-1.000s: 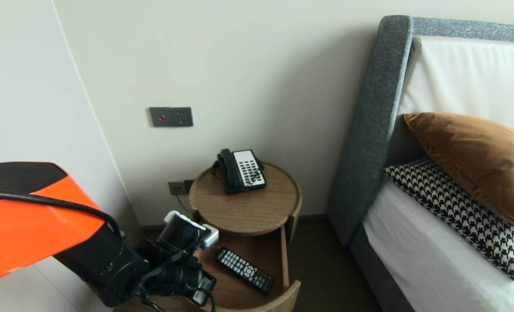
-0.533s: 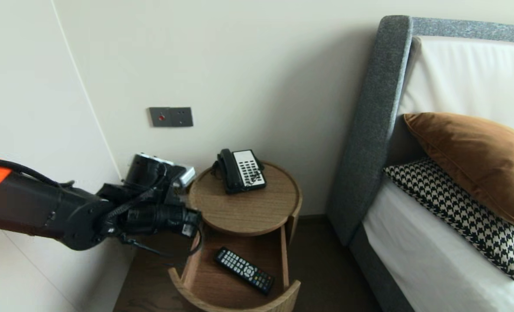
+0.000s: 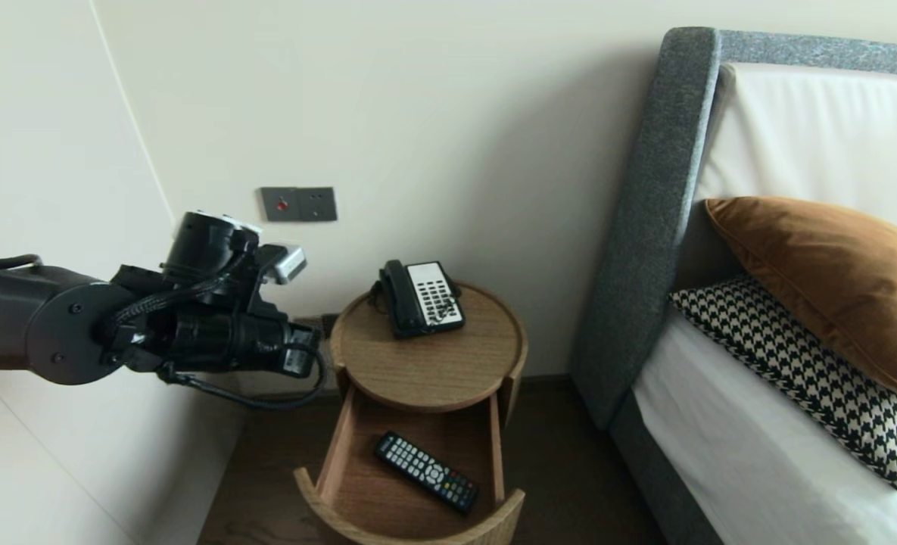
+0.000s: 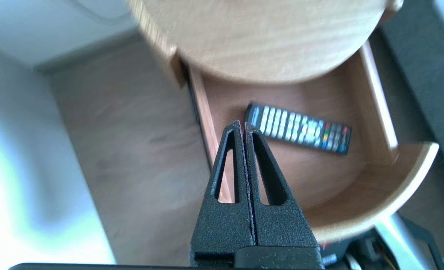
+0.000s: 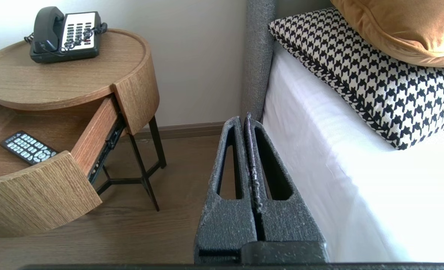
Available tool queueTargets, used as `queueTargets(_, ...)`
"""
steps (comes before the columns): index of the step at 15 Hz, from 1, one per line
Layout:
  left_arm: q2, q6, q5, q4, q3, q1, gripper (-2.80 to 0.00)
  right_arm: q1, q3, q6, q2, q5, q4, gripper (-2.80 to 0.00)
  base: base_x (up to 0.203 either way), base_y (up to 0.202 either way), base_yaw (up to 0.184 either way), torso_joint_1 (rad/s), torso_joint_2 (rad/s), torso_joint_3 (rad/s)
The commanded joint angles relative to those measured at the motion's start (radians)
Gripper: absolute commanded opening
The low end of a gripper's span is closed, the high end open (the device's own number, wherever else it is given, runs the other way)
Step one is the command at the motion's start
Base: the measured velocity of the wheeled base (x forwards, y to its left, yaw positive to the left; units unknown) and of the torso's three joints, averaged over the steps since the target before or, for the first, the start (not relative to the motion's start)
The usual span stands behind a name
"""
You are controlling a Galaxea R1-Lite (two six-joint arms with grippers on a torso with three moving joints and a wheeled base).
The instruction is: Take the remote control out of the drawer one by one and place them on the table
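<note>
A round wooden nightstand [image 3: 425, 363] stands by the wall with its drawer [image 3: 410, 522] pulled out. A black remote [image 3: 427, 471] lies flat on the drawer's floor. My left arm [image 3: 191, 325] is raised to the left of the nightstand, at about the height of its top. In the left wrist view my left gripper [image 4: 243, 125] is shut and empty, high above the drawer's left wall, with the remote [image 4: 298, 128] just beyond its tips. My right gripper [image 5: 244, 119] is shut and empty, held in front of the gap between the nightstand and the bed.
A black and white phone [image 3: 420, 297] sits at the back of the nightstand top. The grey headboard [image 3: 645, 227] and the bed [image 3: 758, 454] with two pillows fill the right. A wall stands close on the left, with a socket plate [image 3: 298, 203] above.
My left arm has risen from low beside the drawer's left front and swung back to the left, above tabletop height. Its fingers stay shut. The remote has not moved.
</note>
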Motion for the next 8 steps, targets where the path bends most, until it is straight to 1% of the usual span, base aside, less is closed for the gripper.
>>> queueTargets(1, -0.033, -0.007, 0.0, 0.046, 0.0, -0.001, -2.8, 0.0, 0.005, 0.0, -0.008, 0.0, -0.001, -2.8, 0.0, 0.0, 0.0, 0.0, 0.0, 0.0)
queueTargets(3, -0.06, -0.026, -0.007, 0.139, -0.006, -0.001, -2.8, 0.0, 0.005, 0.0, -0.008, 0.001, -0.001, -2.8, 0.0, 0.0, 0.0, 0.0, 0.0, 0.0)
queueTargets(4, -0.06, -0.03, -0.008, 0.163, -0.008, 0.003, -2.8, 0.0, 0.005, 0.0, -0.008, 0.0, -0.001, -2.8, 0.0, 0.0, 0.0, 0.0, 0.0, 0.0)
queueTargets(5, -0.051, -0.025, -0.008, 0.17, -0.014, 0.023, -2.8, 0.0, 0.005, 0.0, -0.008, 0.0, -0.001, -2.8, 0.0, 0.0, 0.0, 0.0, 0.0, 0.0)
queueTargets(6, -0.037, -0.012, -0.013, 0.173, -0.023, 0.046, -2.8, 0.0, 0.005, 0.0, -0.008, 0.0, -0.001, -2.8, 0.0, 0.0, 0.0, 0.0, 0.0, 0.0)
queueTargets(8, -0.009, 0.031, -0.037, 0.191, -0.02, 0.063, -2.8, 0.0, 0.005, 0.0, -0.008, 0.0, -0.001, -2.8, 0.0, 0.0, 0.0, 0.0, 0.0, 0.0)
